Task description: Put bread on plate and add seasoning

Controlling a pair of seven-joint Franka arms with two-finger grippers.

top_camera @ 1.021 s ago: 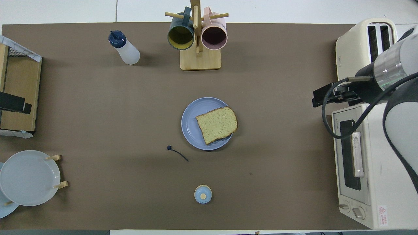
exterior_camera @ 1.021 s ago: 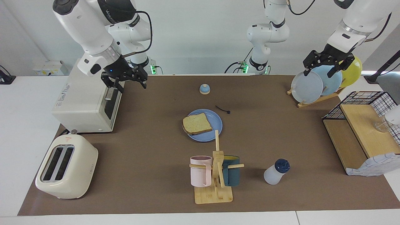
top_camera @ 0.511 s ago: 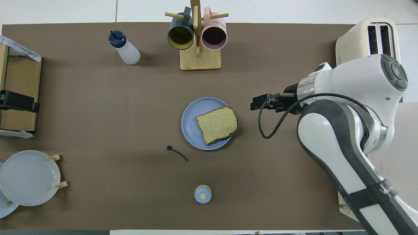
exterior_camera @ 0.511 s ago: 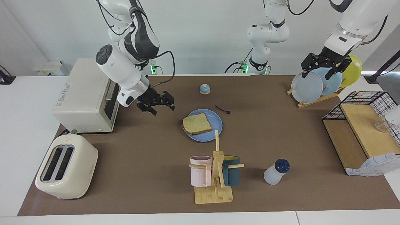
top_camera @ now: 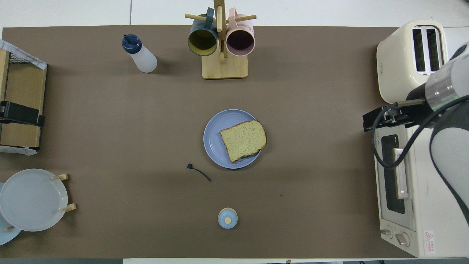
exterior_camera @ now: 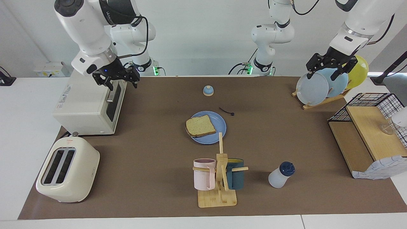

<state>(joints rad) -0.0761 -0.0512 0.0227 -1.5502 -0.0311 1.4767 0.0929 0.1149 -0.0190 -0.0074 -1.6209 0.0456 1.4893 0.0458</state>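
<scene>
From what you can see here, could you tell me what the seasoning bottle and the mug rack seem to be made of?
The bottle: probably soft plastic, with a cloudy, translucent white body and an opaque navy cap. The rack: looks like pale wood, perhaps bamboo, with a matte tan base, post and pegs. The grain is too fine to confirm.

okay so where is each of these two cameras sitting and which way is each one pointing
Facing view: high across the table, looking at the robots; both arms show, the right tool over the oven, the left tool over the plate rack.
Overhead view: above the middle of the table, looking straight down; only the right arm and a black piece show.
Shared: bread on the plate, seasoning, half a turn apart.
</scene>
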